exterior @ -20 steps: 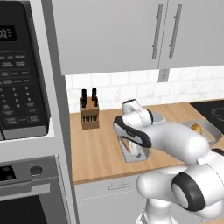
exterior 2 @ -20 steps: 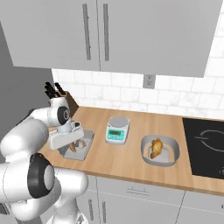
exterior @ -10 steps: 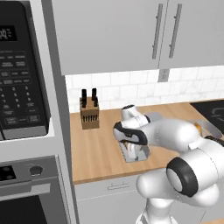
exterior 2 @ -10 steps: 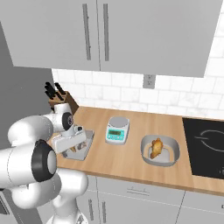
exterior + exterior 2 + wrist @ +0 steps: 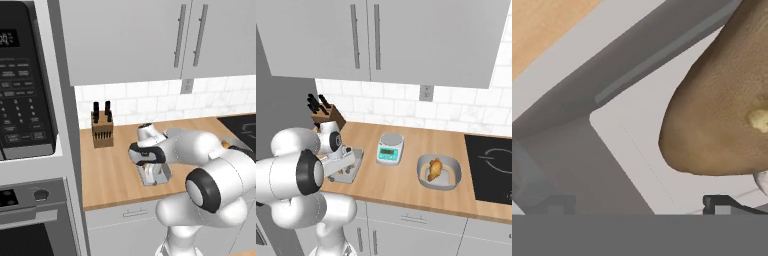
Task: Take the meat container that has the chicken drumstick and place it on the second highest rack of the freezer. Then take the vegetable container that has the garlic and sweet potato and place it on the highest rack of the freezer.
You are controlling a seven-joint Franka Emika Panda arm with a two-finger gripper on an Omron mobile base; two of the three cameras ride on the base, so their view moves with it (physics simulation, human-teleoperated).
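Hand view shows the fingers [image 5: 639, 205] spread wide over the vegetable container [image 5: 637, 150], sweet potato [image 5: 722, 100] inside, near the counter's [image 5: 401, 185] front-left edge. Probably best to straddle one wall squarely before closing.

The light wooden table [image 5: 406, 185] is honey-tan with faint grain. The rounded grey container [image 5: 439, 172] carries a golden orange-brown chicken drumstick [image 5: 433, 169]. The rectangular pale grey tray [image 5: 627, 135] has a darker grey wall, and the tan-brown sweet potato [image 5: 722, 115] in it bears a yellowish spot at its 3 o'clock side. The small kitchen scale [image 5: 390, 148] is white with a green face. The wall tiles [image 5: 456, 112] are white.
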